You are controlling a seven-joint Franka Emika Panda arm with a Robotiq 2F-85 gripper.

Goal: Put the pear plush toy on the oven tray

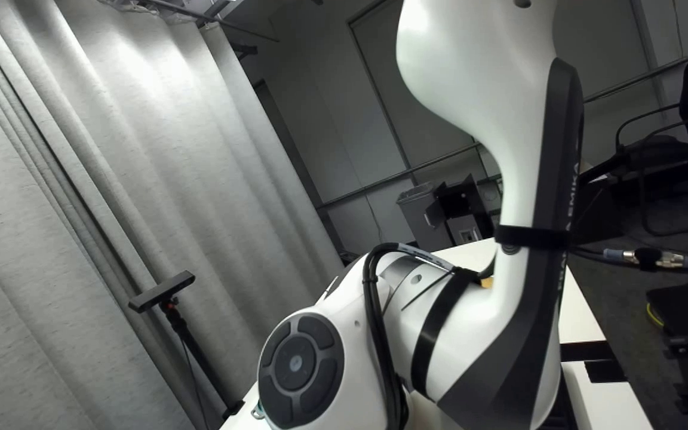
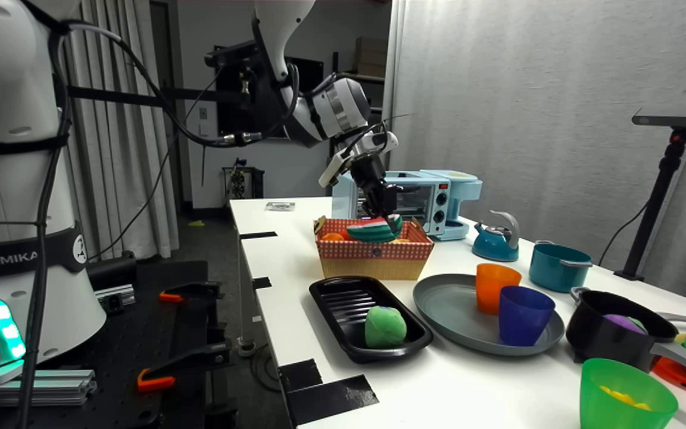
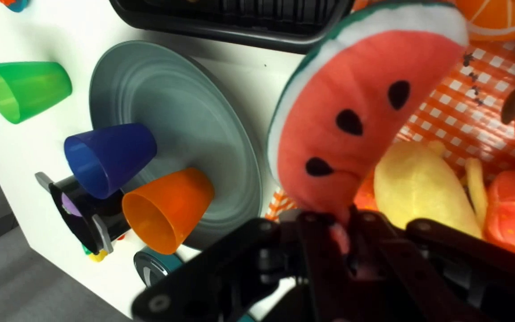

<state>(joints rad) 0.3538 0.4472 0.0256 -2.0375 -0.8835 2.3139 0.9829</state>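
Observation:
In an exterior view the pear plush toy (image 2: 385, 326), a bright-green rounded lump, rests inside the near end of the black oven tray (image 2: 343, 342). Part of that tray (image 3: 235, 36) crosses the top of the wrist view, where the pear is out of sight. My gripper (image 3: 341, 221) is closed on one end of a watermelon-slice plush (image 3: 356, 112), and pink cloth is pinched between its fingers. An exterior view has the gripper (image 2: 389, 217) low over the basket, with the watermelon (image 2: 373, 232) at its rim; whether it touches the contents I cannot tell.
The checked basket (image 2: 373, 265) holds several plush foods, including a yellow one (image 3: 423, 188). A grey plate (image 2: 450, 322) bears an orange cup (image 2: 496, 289) and a blue cup (image 2: 524, 316). Behind the basket stands a light-blue oven (image 2: 417, 199). A black pot (image 2: 611, 339) lies right of the plate.

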